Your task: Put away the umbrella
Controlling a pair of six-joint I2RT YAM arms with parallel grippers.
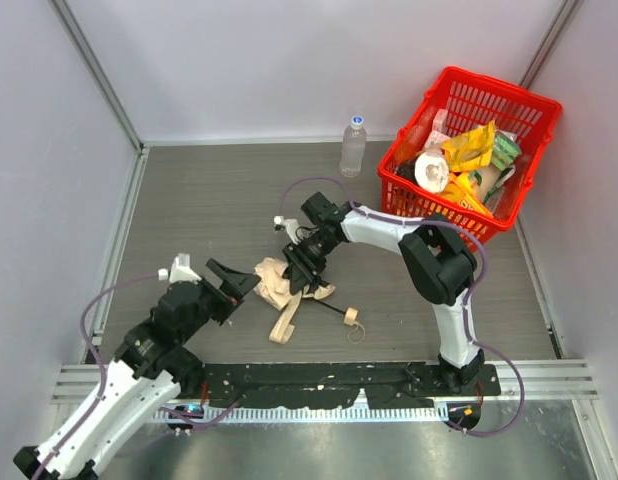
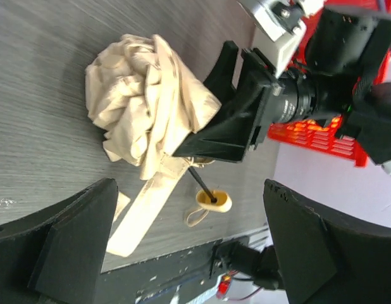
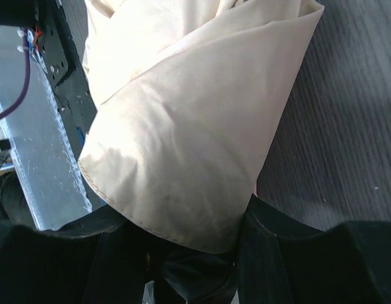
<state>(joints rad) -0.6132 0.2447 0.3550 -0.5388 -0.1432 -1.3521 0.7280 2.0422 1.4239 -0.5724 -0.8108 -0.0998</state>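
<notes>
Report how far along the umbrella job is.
Done: the umbrella is collapsed, its cloth bunched up. In hand: the right gripper pinches the cloth; the left gripper, jaws open, hovers beside it. Left: the strap lies loose; nothing is wrapped or stowed.

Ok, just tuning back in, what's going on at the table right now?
The right gripper is pinched on the crumpled cream fabric of the umbrella, which lies collapsed on the table near the arms. Its black shaft and beige handle stick out to the right. The left gripper hovers open just left of the bundle, touching nothing. The strap trails loose, so the umbrella is not yet wrapped up. A red basket of groceries sits in the far right corner.
</notes>
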